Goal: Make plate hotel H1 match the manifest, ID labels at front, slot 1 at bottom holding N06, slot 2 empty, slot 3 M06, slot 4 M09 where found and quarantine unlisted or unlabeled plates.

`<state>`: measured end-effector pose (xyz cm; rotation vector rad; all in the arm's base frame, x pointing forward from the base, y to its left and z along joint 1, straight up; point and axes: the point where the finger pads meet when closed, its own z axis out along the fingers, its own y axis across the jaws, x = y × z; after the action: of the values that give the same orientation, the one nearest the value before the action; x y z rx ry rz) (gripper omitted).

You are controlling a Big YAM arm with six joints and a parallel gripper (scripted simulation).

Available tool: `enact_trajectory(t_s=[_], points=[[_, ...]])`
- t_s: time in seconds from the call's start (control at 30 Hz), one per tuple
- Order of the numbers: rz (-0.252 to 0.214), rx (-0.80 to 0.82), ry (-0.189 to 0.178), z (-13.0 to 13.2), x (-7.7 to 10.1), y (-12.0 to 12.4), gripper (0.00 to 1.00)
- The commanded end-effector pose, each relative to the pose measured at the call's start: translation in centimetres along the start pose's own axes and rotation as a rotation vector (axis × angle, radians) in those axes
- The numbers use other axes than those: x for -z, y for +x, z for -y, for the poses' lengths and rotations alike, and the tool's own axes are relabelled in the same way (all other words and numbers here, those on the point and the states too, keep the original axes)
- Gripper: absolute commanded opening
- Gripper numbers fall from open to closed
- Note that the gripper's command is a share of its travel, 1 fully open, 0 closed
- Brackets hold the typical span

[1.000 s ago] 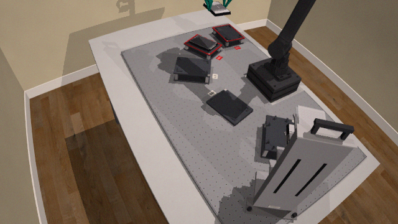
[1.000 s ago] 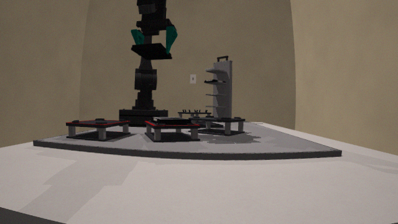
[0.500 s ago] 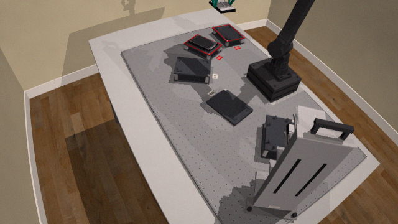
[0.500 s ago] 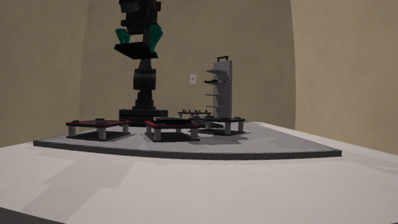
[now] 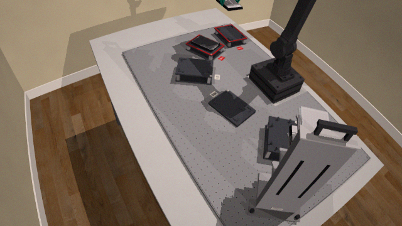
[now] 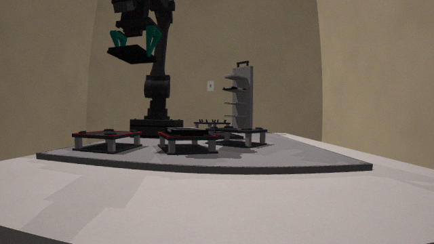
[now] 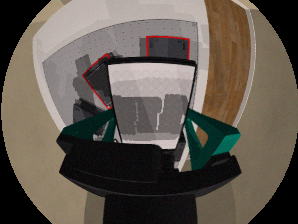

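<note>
The white table carries a grey perforated deck. On the deck stand two red-rimmed nests. The nest nearer the arm's base has a bare top. The other red-rimmed nest already carries a dark plate lying flat. Just beside it is a dark raised nest, and nearer the centre a flat dark pad. A low nest with upright locators stands directly in front of the plate hotel, a grey tower with a black handle on top. In the exterior view, a dark plate on a hotel shelf shows on the second shelf from the top; the other shelves appear thin and bare, though they are small at this range. The arm's base sits between the hotel and the red-rimmed nests.

The claw is raised high above the deck, over the far end near the bare red-rimmed nest. Its green fingers stand wide apart, closed on the two sides of a held plate. The held plate hangs roughly level between the fingers. In the wrist view, its pale face fills the space between them, with both red-rimmed nests visible below.
</note>
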<state>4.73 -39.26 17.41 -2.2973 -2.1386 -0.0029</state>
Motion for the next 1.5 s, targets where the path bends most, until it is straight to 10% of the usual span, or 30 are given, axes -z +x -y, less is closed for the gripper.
enact_trajectory(t_s=[0.0,0.6,0.7,1.1,1.17,1.2,1.27,1.47], points=[[0.057,0.025,-0.009,0.4,2.1,-2.3,0.86],[0.057,0.025,-0.002,5.2,2.3,-4.5,0.86],[0.016,0.048,-0.001,4.3,-0.8,-2.9,0.86],[0.017,0.028,-0.001,5.3,-3.9,-3.1,0.86],[0.017,0.028,-0.001,5.3,-3.9,-3.1,0.86],[0.095,0.028,-0.004,5.0,-1.2,-5.2,0.86],[0.015,0.029,-0.001,5.2,-4.8,-3.1,0.86],[0.015,0.028,0.000,5.3,-6.4,-3.1,0.86]])
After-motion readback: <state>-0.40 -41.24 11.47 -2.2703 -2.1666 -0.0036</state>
